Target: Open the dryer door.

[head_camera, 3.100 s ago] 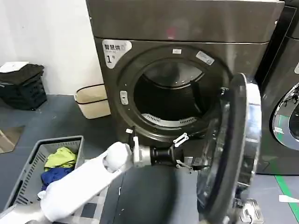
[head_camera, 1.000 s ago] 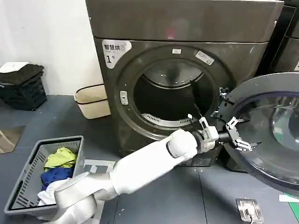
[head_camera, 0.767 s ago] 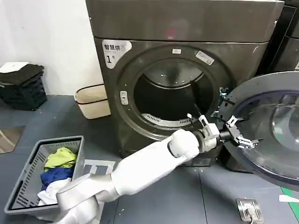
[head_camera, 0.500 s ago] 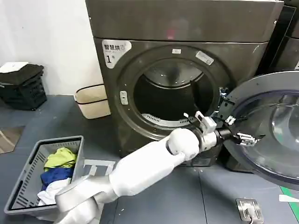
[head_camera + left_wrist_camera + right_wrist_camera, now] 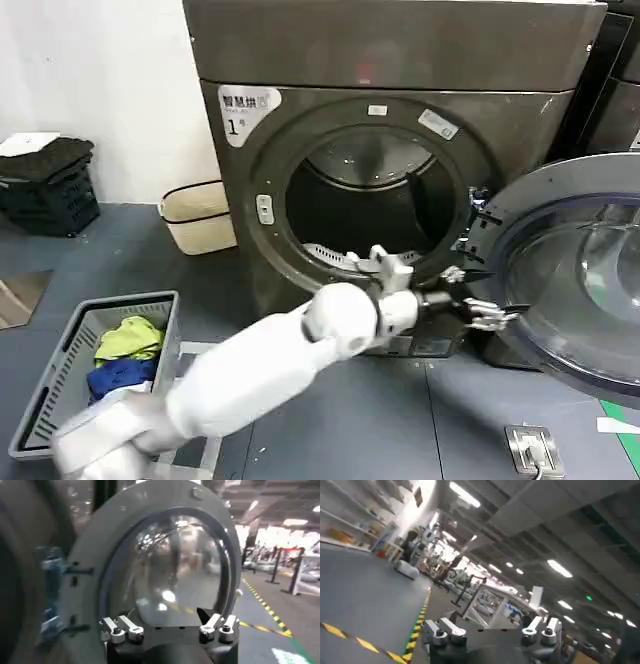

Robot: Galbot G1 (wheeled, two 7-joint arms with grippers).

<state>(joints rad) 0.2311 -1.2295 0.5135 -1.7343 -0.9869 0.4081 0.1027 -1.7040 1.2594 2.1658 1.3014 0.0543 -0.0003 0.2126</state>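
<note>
Head view, lower left of the frame: a grey laundry basket [image 5: 60, 375] with yellow-green and blue cloth sits on the floor, well apart from the work. In the middle stands the grey-brown machine marked "1" [image 5: 400, 60], its round opening [image 5: 365, 215] bare and the dark drum visible inside. The left arm reaches across the lower middle of the frame, and the left gripper [image 5: 478, 312] hangs just below and right of the opening, its fingers spread apart and closed on nothing. At the right edge the dryer door [image 5: 575, 290] stands swung wide on its hinge, inner face and clear bowl turned toward the camera; the job looks done or nearly so.

Left wrist view: the same fingers [image 5: 122, 630] stand parted in the lower part of the frame, with the door's bowl [image 5: 170, 570] close ahead but not touched.

The right gripper [image 5: 490, 632], in the right wrist view, points out at a hall with ceiling lights and floor tape, its fingers likewise parted and empty.

As I judge it, the risk is the withdrawal. The open fingers sit near the door's rim and hinge; a careless sweep could clip the edge and push the door back toward shut, or knock it hard against the darker neighbouring machine [image 5: 620, 110] at the upper right. An unheld door might also drift on its own.
</note>
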